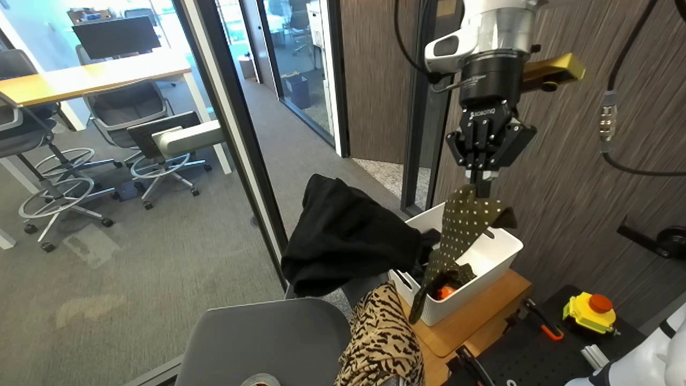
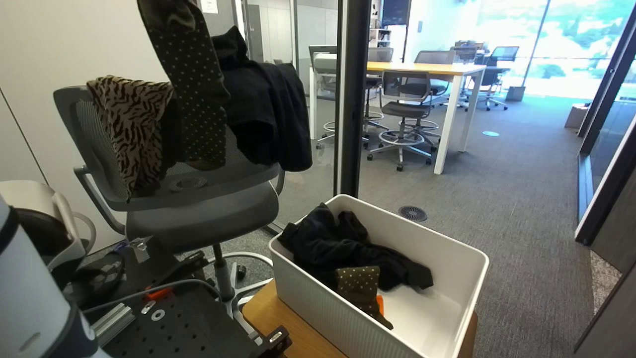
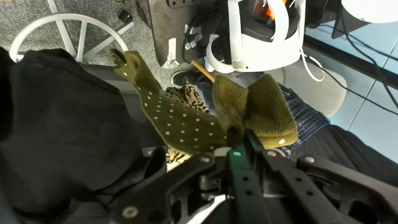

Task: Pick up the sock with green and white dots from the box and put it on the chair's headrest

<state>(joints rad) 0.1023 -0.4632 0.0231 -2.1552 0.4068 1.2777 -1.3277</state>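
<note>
Nearest in an exterior view, a grey chair point(image 1: 252, 332) stands on speckled carpet point(image 3: 93, 7), a black garment point(image 1: 348, 236) and tiger-striped cloth point(image 1: 380, 335) draped over its headrest point(image 2: 72, 98). Beside it, on a wooden surface point(image 1: 482, 305), the white box point(image 2: 318, 308) holds dark clothing point(image 2: 343, 248), a second dotted sock point(image 2: 357, 283) and something orange point(image 2: 381, 304). Outside the box, the green sock with white dots point(image 1: 455, 230) hangs in mid-air; my gripper point(image 3: 242, 138), pressed almost together, pinches its cuff.

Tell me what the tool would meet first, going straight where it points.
Past its gripped, long olive knit sock with white dots, perhaps the draped tan cloth with black stripes; the sock partly hides the way, and depth is unclear.
</note>
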